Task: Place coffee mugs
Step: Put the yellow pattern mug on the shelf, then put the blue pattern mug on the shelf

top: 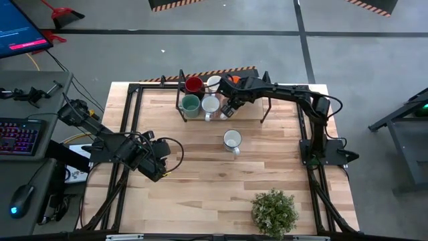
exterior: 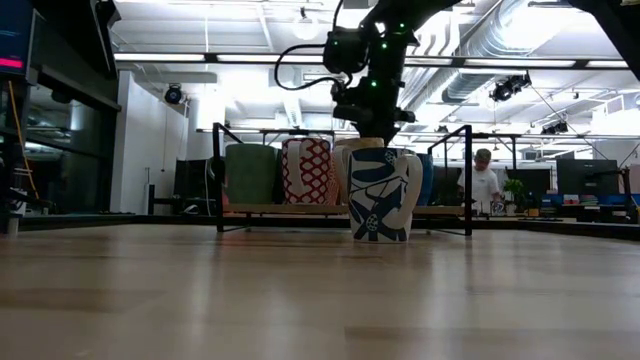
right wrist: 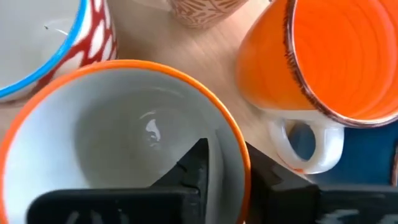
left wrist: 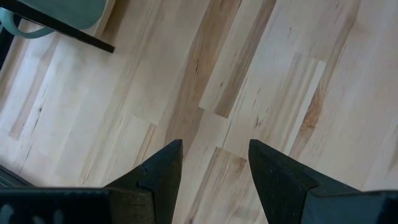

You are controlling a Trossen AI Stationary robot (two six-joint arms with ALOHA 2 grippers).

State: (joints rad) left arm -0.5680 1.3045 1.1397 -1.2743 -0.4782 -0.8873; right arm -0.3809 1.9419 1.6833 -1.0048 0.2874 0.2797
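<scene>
The right gripper [right wrist: 227, 171] is reaching into the rack [top: 182, 100] at the far edge of the worktop [top: 200, 181], its fingers [right wrist: 196, 165] straddling the orange-edged rim of a white mug [right wrist: 124, 124], one inside and one outside, though whether they are pinching or letting go I cannot tell. Around it are sitting an orange mug [right wrist: 323, 62], a red-patterned one with a blue rim [right wrist: 56, 43], a dark red mug [top: 194, 84] and a teal mug [top: 190, 104], while a white mug with a blue pattern [top: 232, 140] is standing alone on the worktop in front of the rack. The left gripper [left wrist: 214, 162] is hovering over bare wood near the left side, fingers [left wrist: 158, 174] apart and empty, and a potted plant [top: 274, 211] is sitting at the near edge.
</scene>
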